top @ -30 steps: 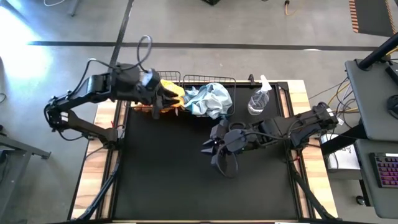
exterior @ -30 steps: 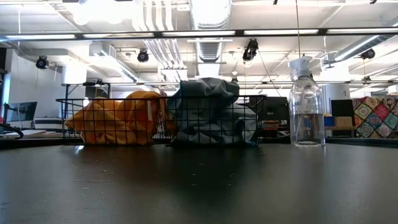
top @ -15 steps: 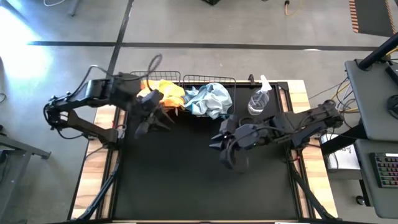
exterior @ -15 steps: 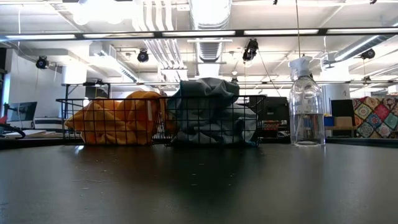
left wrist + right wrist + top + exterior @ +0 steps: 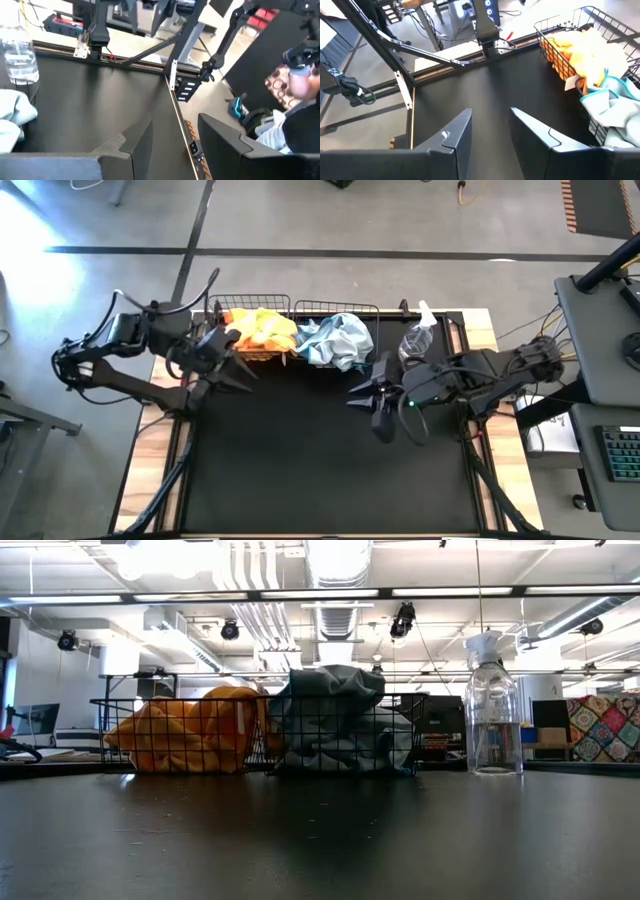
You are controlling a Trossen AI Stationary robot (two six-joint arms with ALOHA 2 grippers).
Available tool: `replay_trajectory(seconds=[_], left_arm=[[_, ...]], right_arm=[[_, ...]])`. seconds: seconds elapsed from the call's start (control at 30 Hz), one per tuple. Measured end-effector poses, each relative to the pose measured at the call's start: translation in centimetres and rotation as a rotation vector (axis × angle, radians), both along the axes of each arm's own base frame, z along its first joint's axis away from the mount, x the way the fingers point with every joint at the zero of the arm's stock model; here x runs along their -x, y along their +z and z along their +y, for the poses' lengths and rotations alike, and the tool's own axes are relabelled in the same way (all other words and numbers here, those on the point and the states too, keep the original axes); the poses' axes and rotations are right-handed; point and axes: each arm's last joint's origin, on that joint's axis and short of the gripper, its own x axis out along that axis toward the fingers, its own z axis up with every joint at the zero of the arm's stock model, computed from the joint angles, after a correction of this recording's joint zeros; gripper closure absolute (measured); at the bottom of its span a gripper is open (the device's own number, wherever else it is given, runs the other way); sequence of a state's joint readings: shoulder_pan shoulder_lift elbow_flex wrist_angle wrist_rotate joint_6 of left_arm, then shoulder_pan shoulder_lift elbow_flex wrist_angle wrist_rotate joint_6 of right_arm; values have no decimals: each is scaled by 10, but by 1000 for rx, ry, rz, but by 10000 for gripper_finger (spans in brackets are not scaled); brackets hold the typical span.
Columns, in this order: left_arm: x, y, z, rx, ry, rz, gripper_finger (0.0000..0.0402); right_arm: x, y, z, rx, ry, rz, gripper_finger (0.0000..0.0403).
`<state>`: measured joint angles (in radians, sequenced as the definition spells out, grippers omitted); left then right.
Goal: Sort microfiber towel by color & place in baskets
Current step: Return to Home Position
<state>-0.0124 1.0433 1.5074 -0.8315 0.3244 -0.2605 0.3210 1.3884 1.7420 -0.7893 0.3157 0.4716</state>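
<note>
At the table's left side, the left gripper (image 5: 222,377) hangs over the black tabletop (image 5: 300,470), just clear of the near left corner of the left-hand black wire-grid basket (image 5: 255,300). Its fingers are spread and hold nothing. That basket holds the bright orange microfiber cloths (image 5: 260,328). Touching it on the right, the right-hand black wire-grid basket (image 5: 335,303) holds the pale blue-grey microfiber cloths (image 5: 338,338). Every cloth in view lies in a basket, so the sorting looks finished.

The right gripper (image 5: 372,402) sits nearer the table's middle, on the near side of the blue-grey pile, its fingers also apart and empty. The basket row runs left to right along the far edge, ahead of both grippers, so each arm probably only needs to pull back from it. The clear plastic spray bottle (image 5: 418,340) stands close beside the right arm.
</note>
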Motion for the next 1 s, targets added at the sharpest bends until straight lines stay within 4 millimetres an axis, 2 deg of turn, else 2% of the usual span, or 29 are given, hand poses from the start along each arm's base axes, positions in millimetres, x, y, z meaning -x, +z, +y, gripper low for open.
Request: replay_trajectory(seconds=[0.17,0.37,0.6,1.0], left_arm=[[13,-23,0,50,17,-77,260],[20,-55,-1,80,-30,-238,260],[31,-87,-2,143,-43,-348,260],[44,-131,-4,228,-71,-503,260]], right_arm=[[4,3,-1,6,5,-12,280],[2,-2,-1,20,6,5,280],[2,-23,-3,55,-63,71,280],[24,-72,-12,-22,-219,172,280]])
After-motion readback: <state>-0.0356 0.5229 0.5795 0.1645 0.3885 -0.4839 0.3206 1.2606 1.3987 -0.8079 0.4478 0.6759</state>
